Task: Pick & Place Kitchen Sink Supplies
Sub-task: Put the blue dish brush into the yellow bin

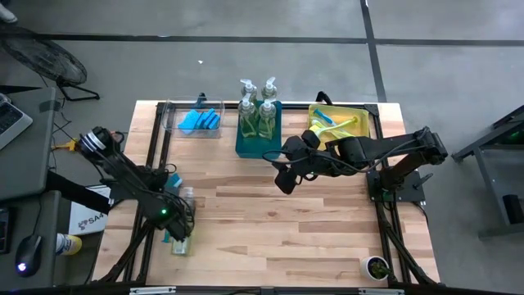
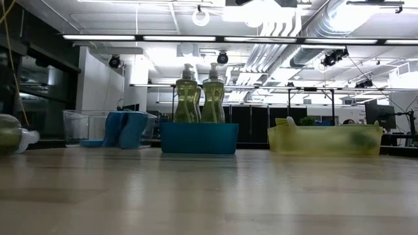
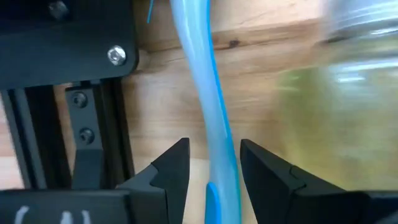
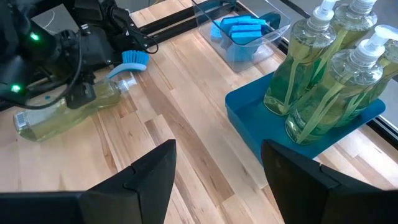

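Observation:
A blue dish brush lies flat on the table near its left edge, its bristle head (image 4: 133, 59) toward the far side and its handle (image 3: 205, 93) running alongside a soap bottle (image 4: 65, 111) that lies on its side. My left gripper (image 3: 214, 168) points down over the handle. It is open, with one finger on each side of the handle and a gap showing between finger and handle. My right gripper (image 4: 217, 180) hangs open above the middle of the table (image 1: 285, 176), holding nothing.
At the far edge stand a clear bin (image 1: 193, 120) with blue sponges, a teal bin (image 1: 258, 141) with several upright soap bottles (image 2: 199, 98), and a yellow bin (image 1: 366, 123) with brushes. The black frame rail (image 3: 93, 143) runs close beside the left gripper. Bare wood lies between the arms.

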Robot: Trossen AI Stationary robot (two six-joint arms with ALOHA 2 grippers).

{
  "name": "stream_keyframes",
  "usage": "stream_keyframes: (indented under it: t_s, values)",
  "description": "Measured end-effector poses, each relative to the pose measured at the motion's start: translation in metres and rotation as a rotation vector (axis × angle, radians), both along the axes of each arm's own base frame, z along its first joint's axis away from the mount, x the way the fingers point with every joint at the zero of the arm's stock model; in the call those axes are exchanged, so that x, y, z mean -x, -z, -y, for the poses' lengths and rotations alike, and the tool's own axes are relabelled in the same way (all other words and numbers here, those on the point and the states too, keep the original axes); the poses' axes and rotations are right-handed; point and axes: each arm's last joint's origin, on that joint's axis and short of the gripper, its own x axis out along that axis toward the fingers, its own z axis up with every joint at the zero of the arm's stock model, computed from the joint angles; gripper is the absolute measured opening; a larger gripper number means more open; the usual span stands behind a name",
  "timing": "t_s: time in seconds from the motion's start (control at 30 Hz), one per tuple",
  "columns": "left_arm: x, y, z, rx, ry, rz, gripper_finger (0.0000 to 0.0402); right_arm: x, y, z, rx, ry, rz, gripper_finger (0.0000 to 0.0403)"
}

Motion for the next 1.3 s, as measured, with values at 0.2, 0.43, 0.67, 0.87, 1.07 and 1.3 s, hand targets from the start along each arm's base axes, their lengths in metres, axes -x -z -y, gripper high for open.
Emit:
stream_keyframes:
  t_s: [0.2, 0.43, 0.67, 0.87, 1.07, 1.3]
  values:
    - [0.002, 0.018, -0.002, 0.02, -0.017, 0.011, 0.0139, 0.0, 0.0, 0.0, -0.009, -0.009, -0.002, 0.0228]
    - [0.002, 0.022, -0.002, 0.038, 0.0, 0.025, 0.0105, 0.0, 0.0, -0.001, -0.039, -0.01, 0.003, 0.0228]
    - [-0.001, 0.019, 0.001, 0.038, 0.059, 0.043, 0.0048, 0.0, 0.0, -0.001, -0.043, -0.014, 0.002, 0.0228]
    - [-0.006, 0.01, 0.005, 0.027, 0.145, 0.066, 0.0048, 0.0, 0.0, -0.001, -0.05, -0.02, 0.0, 0.0228]
    - [-0.011, -0.012, 0.004, -0.06, 0.243, 0.153, 0.0048, 0.001, 0.002, -0.003, -0.063, -0.032, -0.015, 0.0228]
    - [-0.007, -0.061, -0.01, -0.279, 0.364, 0.254, 0.0048, 0.004, 0.008, -0.013, -0.021, -0.006, -0.032, 0.0228]
